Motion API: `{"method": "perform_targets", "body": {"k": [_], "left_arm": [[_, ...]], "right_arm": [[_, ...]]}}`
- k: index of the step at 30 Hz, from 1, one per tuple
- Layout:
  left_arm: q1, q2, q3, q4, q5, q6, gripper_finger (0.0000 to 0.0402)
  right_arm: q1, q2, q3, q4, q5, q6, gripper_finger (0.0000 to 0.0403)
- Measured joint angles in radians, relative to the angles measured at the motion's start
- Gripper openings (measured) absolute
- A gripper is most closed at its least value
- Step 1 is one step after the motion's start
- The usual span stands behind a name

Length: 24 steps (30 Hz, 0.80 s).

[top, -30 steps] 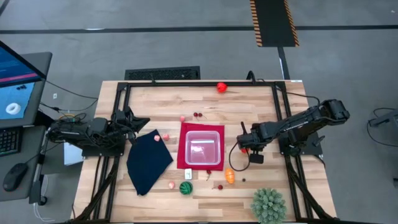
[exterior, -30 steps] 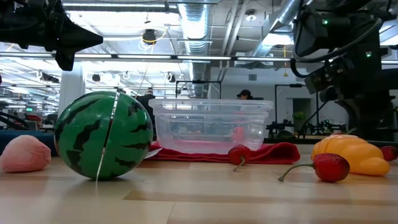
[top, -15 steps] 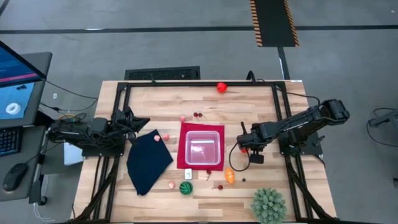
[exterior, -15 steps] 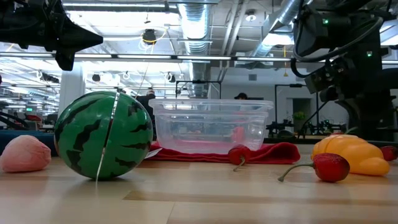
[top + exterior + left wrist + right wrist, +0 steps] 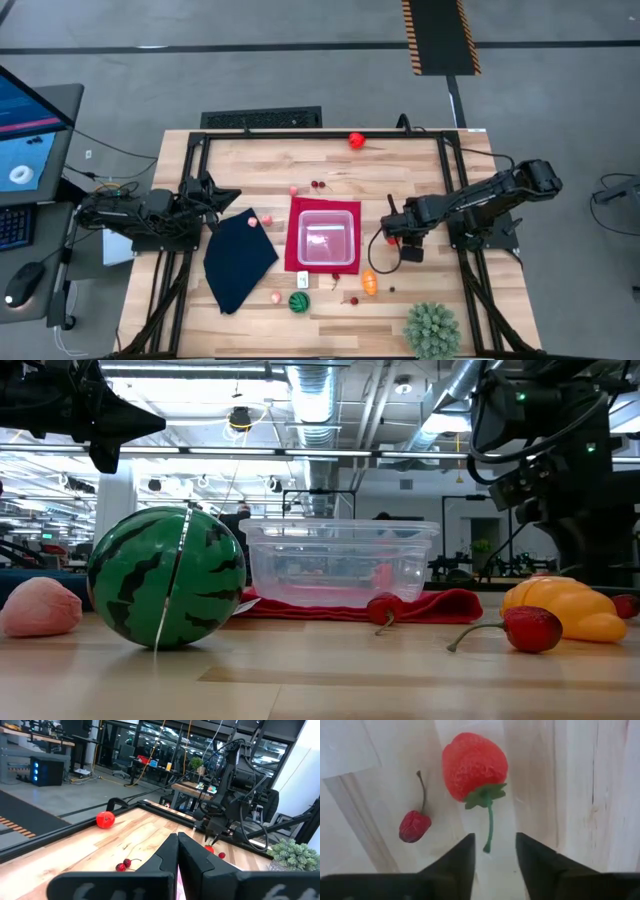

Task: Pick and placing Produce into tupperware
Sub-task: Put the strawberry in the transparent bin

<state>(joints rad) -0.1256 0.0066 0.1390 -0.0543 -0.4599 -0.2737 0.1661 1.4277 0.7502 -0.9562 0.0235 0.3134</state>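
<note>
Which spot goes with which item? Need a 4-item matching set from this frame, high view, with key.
Items:
1. tupperware
2. green striped ball
3. red tomato
4. right gripper

Places:
A. at the table's far edge, alone
B. just right of the container, above a strawberry, jaws parted
C. on the red mat at table centre
D. near the front edge, beside the dark cloth's lower tip

Pairs: 1-C, 2-D, 3-A, 4-B
</note>
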Motion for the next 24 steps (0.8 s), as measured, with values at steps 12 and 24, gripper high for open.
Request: {"method": "perform_targets", "body": {"k": [12, 24], "left_arm": [[0.000, 0.000, 0.000, 0.000, 0.000, 0.000, 0.0000], [0.000, 0.000, 0.000, 0.000, 0.000, 0.001, 0.0000]], "right_arm": [[-0.011, 0.000, 0.000, 0.023, 0.003, -0.018, 0.0193], [-0.012, 0.000, 0.000, 0.023, -0.021, -0.025, 0.0085]]}}
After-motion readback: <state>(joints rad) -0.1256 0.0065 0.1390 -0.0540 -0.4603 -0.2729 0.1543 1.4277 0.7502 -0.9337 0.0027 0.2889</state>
